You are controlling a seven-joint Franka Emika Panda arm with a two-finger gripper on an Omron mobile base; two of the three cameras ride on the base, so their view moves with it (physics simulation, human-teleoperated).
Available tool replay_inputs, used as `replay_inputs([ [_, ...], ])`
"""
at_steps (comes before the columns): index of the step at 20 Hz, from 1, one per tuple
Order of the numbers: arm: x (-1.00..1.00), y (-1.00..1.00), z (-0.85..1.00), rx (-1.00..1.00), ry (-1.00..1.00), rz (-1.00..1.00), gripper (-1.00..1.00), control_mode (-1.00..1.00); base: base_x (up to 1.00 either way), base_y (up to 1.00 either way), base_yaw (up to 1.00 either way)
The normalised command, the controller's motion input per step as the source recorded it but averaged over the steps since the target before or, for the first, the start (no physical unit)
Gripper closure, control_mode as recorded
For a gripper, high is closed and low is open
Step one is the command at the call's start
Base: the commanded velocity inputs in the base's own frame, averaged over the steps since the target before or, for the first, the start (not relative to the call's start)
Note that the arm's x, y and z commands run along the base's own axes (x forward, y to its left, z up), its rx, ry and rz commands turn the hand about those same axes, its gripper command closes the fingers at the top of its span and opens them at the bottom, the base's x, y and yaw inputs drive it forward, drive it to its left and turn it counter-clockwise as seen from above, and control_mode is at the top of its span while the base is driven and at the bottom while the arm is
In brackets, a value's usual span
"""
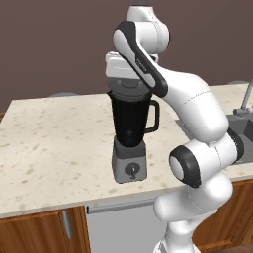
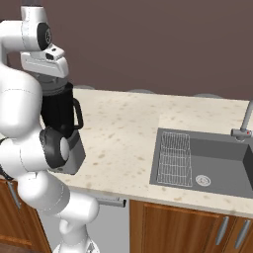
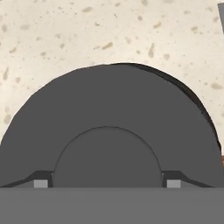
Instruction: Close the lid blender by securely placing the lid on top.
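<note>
The blender [image 1: 129, 126] stands on the counter, a black tapered jar with a side handle [image 1: 154, 116] on a grey base with a round knob [image 1: 131, 170]. The dark grey lid [image 1: 129, 90] lies level at the jar's mouth, directly under my hand. My gripper [image 1: 129, 84] points straight down, shut on the lid. In the hand view the lid [image 3: 109, 113] spreads wide, and my fingertips [image 3: 40, 183] press on both sides of its raised centre [image 3: 107, 157]. A thin arc of the jar's black rim [image 3: 194, 98] peeks out behind the lid. My own arm hides part of the blender [image 2: 63, 111].
A sink [image 2: 207, 158] with a wire rack [image 2: 175, 158] is sunk into the counter to the right, with a faucet [image 2: 245, 123] at its far side. The speckled counter [image 1: 54, 133] spreads left of the blender. A brown wall rises behind it.
</note>
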Motion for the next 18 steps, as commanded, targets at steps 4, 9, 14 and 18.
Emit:
replay_inputs([
  [4,0.03,-0.1,0.0,0.0,-0.03,0.0,1.0,-1.0,0.0,0.0,0.0],
  [9,0.0,-0.22,0.0,-0.01,-0.02,-0.01,1.0,-1.0,0.0,0.0,0.0],
  [14,0.14,-0.13,0.0,-0.02,0.0,-0.02,1.0,-1.0,0.0,0.0,0.0],
  [18,0.28,0.0,0.0,0.0,0.0,0.0,1.0,-1.0,0.0,0.0,0.0],
])
